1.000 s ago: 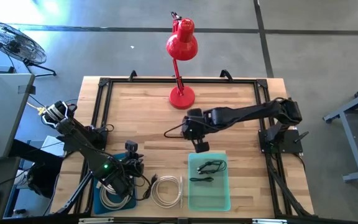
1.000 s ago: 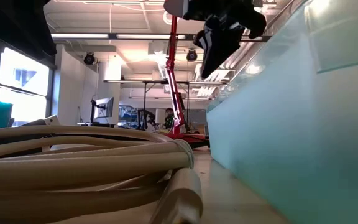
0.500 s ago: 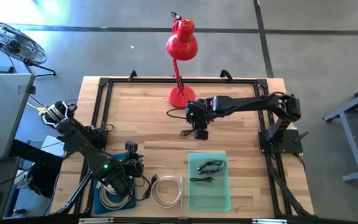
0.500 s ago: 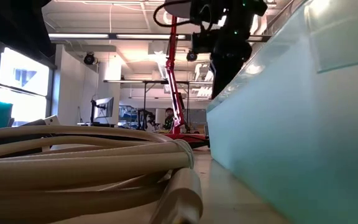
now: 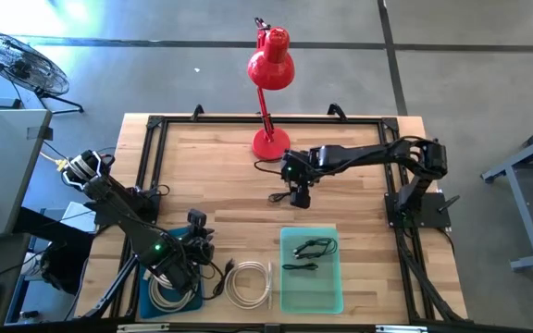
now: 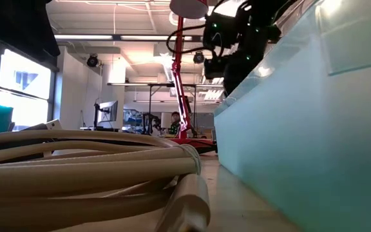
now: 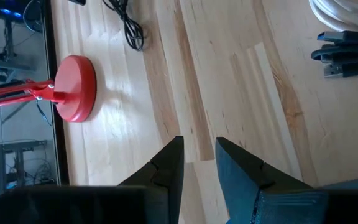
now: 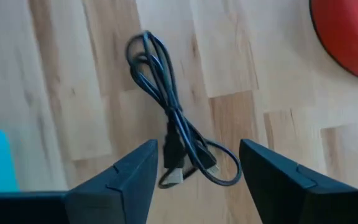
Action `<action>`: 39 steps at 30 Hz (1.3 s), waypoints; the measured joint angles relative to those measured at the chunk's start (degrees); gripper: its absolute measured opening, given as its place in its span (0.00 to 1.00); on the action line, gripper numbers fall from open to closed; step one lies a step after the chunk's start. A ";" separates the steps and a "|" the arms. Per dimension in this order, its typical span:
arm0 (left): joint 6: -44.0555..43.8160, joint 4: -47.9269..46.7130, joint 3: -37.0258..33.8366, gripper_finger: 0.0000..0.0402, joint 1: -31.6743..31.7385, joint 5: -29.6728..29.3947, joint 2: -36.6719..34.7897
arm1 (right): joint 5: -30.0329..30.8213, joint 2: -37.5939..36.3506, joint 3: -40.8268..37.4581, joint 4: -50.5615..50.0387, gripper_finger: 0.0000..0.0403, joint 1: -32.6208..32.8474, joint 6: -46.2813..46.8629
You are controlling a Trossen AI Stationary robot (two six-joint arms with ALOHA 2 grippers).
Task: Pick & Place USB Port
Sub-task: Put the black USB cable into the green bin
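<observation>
A black USB cable [image 8: 169, 118] lies in a loose loop on the wooden table, in front of the red lamp's base; it also shows in the high view [image 5: 276, 197]. My right gripper [image 8: 197, 180] hangs over it, open, one finger on either side of the loop's connector end without touching it; in the high view it [image 5: 297, 196] is at mid-table. The clear teal tray [image 5: 285, 277] near the front edge holds two more black cables [image 5: 309, 248]. My left gripper [image 7: 199, 168] waits at the front left [image 5: 192, 248], fingers a little apart with nothing between them.
The red desk lamp [image 5: 270, 143] stands at the far middle of the table. A coil of white cable [image 5: 248, 282] lies left of the teal tray, and a blue tray with more white cable [image 5: 167, 294] sits at the front left. Bare wood lies between the lamp and the trays.
My right gripper has gone from above the teal tray's far edge toward the table's far edge and the lamp, stopping over the black cable on the wood.
</observation>
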 joint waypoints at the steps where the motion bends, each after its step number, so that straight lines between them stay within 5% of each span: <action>1: -0.02 0.00 0.00 0.22 0.00 -0.04 0.00 | -0.01 0.00 -0.72 0.61 0.55 -0.21 -0.02; 21: -1.09 0.74 -0.02 0.22 0.00 -0.09 0.00 | -4.01 2.49 -12.98 15.20 0.54 -1.56 1.22; 25: -1.53 0.75 -0.02 0.22 0.00 -0.09 0.00 | -3.33 2.56 -12.53 14.99 0.42 -1.18 1.25; 31: -1.55 1.33 -0.02 0.22 0.00 -0.07 -0.02 | -2.38 2.75 -8.62 12.91 0.05 0.01 -0.65; 39: -1.55 1.61 -0.02 0.22 0.00 0.06 -0.04 | 5.93 2.86 2.17 0.16 0.03 4.18 -1.72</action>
